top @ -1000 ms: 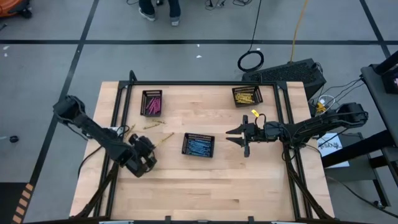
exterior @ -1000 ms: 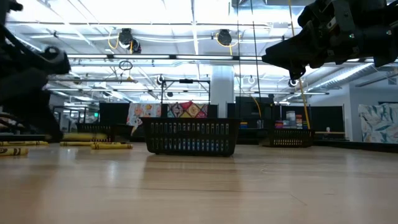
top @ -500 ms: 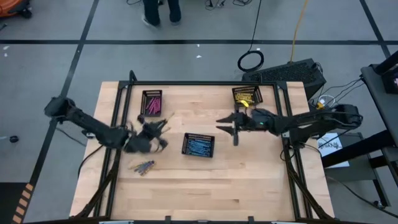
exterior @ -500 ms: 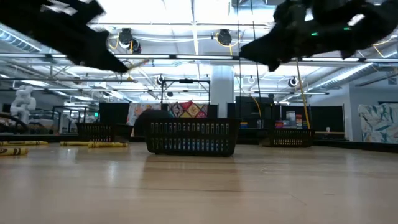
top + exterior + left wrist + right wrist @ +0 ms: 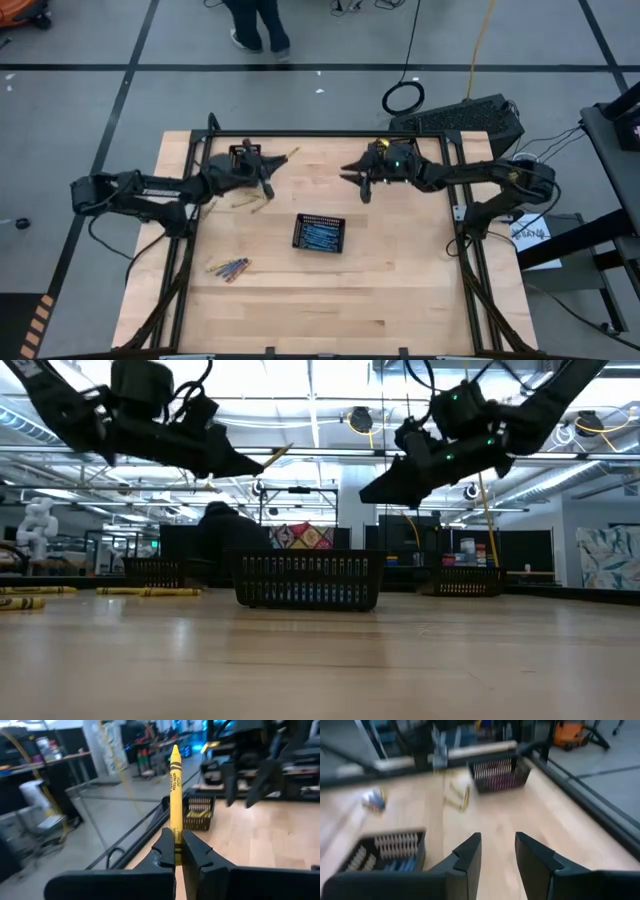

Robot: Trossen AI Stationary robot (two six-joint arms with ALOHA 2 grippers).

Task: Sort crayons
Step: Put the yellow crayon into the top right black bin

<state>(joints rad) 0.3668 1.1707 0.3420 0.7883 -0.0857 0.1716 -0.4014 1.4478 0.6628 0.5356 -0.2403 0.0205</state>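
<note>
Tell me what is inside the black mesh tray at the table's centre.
The central black mesh tray holds blue crayons. Whatever lies beneath that top layer is covered.

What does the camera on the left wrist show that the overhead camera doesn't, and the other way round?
Only the left wrist view shows the readable label on the yellow crayon standing straight up between the left gripper's shut fingers. Only the high view shows the whole table: the blue-crayon tray in the middle, the pink-crayon tray under the left gripper, and a loose bunch of crayons. Both show the yellow-crayon tray and the right gripper, empty.
</note>
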